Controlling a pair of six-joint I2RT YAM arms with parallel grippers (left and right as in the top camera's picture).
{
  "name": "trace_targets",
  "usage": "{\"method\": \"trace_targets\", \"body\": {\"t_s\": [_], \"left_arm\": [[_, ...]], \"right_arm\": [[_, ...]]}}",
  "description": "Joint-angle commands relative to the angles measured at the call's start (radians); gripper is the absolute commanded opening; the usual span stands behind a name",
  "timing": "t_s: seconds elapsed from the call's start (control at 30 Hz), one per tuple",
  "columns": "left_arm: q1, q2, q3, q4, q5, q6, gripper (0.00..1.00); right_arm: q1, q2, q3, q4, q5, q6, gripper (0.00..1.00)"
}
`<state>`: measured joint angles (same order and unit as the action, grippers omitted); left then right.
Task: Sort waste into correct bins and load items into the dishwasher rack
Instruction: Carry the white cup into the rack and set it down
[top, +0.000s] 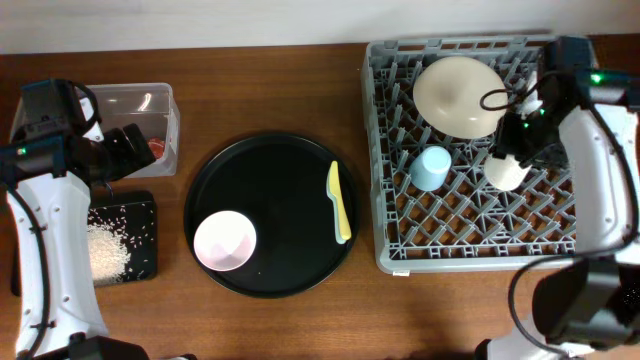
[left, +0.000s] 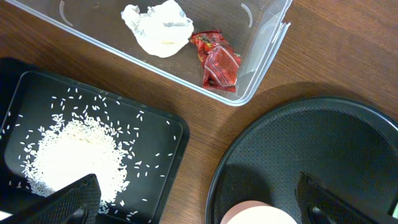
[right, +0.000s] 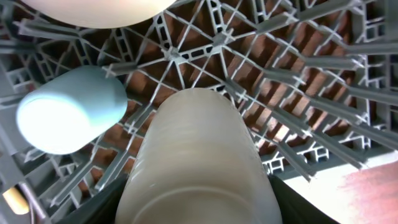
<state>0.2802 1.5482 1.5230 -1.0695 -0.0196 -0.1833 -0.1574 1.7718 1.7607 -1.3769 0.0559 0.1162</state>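
The grey dishwasher rack (top: 470, 240) holds the cream bowl (top: 457, 93) upside down, the light blue cup (top: 431, 167) and the white cup (top: 505, 172). My right gripper (top: 515, 150) is shut on the white cup (right: 199, 155), over the rack grid (right: 298, 68) and beside the blue cup (right: 68, 112). The pink bowl (top: 225, 241) and yellow utensil (top: 339, 203) lie on the round black tray (top: 270, 170). The clear box (left: 267, 37) holds the white wrapper (left: 157, 26) and red wrapper (left: 216, 60). Rice (left: 74, 155) lies in the flat black tray (left: 155, 180). My left gripper (left: 199, 205) is open and empty above the table between both trays.
The clear box (top: 135, 100) stands at the back left, with the flat black tray (top: 140, 215) in front of it. The rack fills the right side. Bare wooden table (top: 270, 330) shows along the front edge. The pink bowl's rim (left: 252, 213) shows at the bottom of the left wrist view.
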Motion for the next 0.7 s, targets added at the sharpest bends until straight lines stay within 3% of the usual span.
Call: {"method": "trace_targets", "body": {"t_s": [0.0, 0.27, 0.67], "left_arm": [[0.003, -0.016, 0.012, 0.001, -0.006, -0.002, 1.0], [0.003, -0.016, 0.012, 0.001, -0.006, -0.002, 0.99], [0.003, -0.016, 0.012, 0.001, -0.006, -0.002, 0.99]], "right_arm": [[-0.007, 0.055, 0.016, 0.005, 0.005, -0.016, 0.6], [-0.006, 0.088, -0.003, 0.024, 0.006, -0.034, 0.59], [-0.007, 0.088, -0.245, 0.262, 0.005, -0.035, 0.6]]}}
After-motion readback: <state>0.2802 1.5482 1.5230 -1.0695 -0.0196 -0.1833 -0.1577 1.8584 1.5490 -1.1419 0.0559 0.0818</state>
